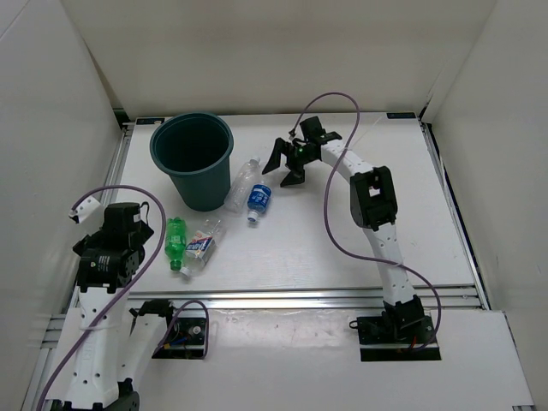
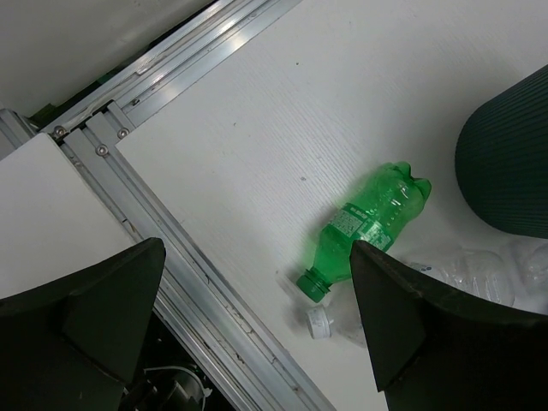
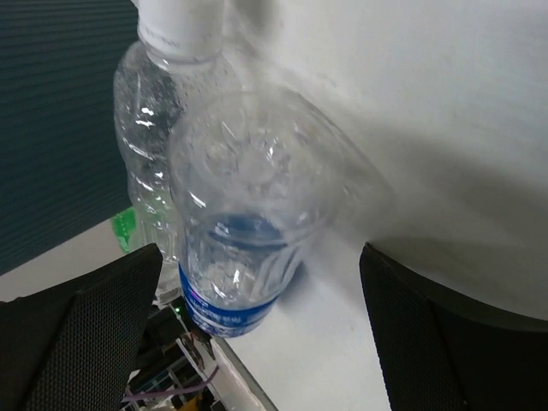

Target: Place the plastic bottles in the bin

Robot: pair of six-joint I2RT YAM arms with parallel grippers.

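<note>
Black, wedge-shaped fingers stood spread wide on both arms, and neither pair held or touched anything. The right gripper [image 1: 285,167] hung just right of the blue-labelled bottle [image 1: 259,199], which in its wrist view lay framed between the open fingers. The left gripper [image 2: 257,248] hovered over the near left of the table, to the left of the green bottle [image 2: 368,223].

All four bottles lay on their sides outside the bin [image 1: 202,184], which stood upright at the far left. The plain clear bottle [image 1: 242,181] rested against the bin's wall with the blue-labelled one just beside it. Nearer the arms, the green bottle lay just beside the white-blue-yellow labelled bottle [image 1: 202,247].

The table [image 1: 342,257] was matte white, edged by an aluminium rail [image 1: 342,298] at the near side and enclosed by plain white walls [image 1: 282,51]. A purple cable [image 1: 326,214] looped along the right arm.

From above, the left fingers were hidden under their own wrist. In the left wrist view the bin was cut off at the right edge, and the labelled bottle sat mostly behind a finger. The right wrist view was soft with blur.
</note>
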